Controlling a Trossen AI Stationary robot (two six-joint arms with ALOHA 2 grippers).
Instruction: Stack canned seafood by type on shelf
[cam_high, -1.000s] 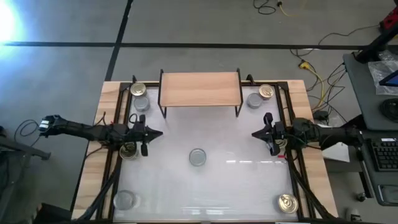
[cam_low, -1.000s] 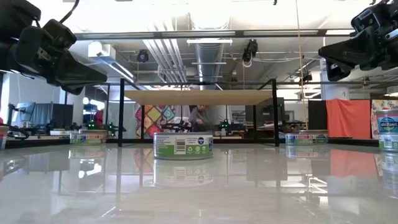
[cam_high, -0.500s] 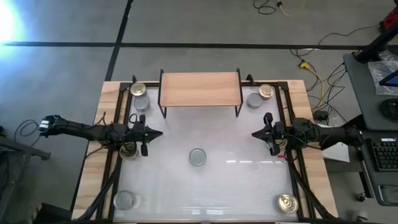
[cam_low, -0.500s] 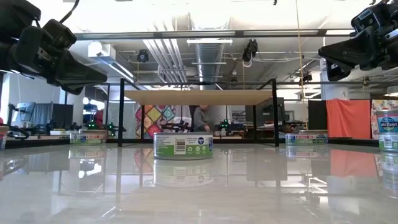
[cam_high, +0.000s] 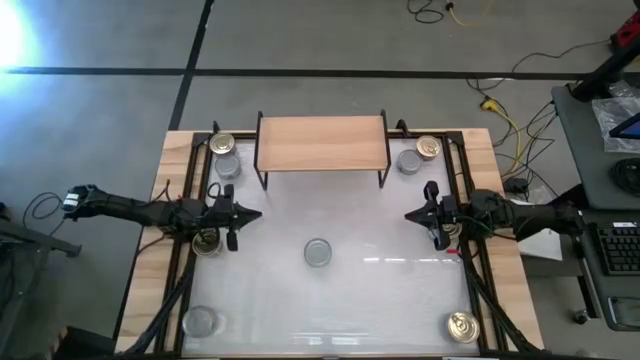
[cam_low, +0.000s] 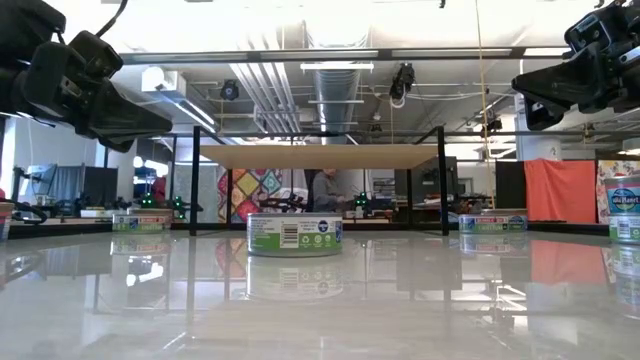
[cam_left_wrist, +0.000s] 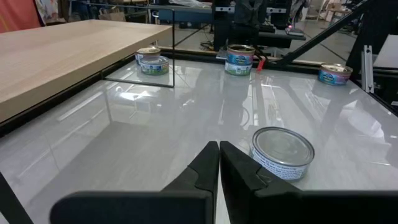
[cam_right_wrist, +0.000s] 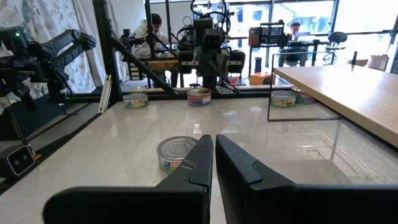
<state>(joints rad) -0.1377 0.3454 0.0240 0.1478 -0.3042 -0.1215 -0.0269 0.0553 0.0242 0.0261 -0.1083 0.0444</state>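
Note:
The shelf (cam_high: 322, 143), a light-wood board on black wire legs, stands at the table's far middle with nothing on top. A silver-topped can (cam_high: 318, 252) sits mid-table, between my two grippers. Far left are a gold-topped can (cam_high: 222, 144) and a silver one (cam_high: 227, 166); far right are a gold one (cam_high: 428, 147) and a silver one (cam_high: 408, 161). Another can (cam_high: 207, 241) sits under my left arm. My left gripper (cam_high: 256, 213) and my right gripper (cam_high: 410, 214) hover shut at the table's sides, pointing inward and holding nothing.
A silver-topped can (cam_high: 200, 321) sits at the near left corner and a gold-topped one (cam_high: 461, 326) at the near right. Bare white table lies in front of the shelf around the middle can. Black frame rails run along both table sides.

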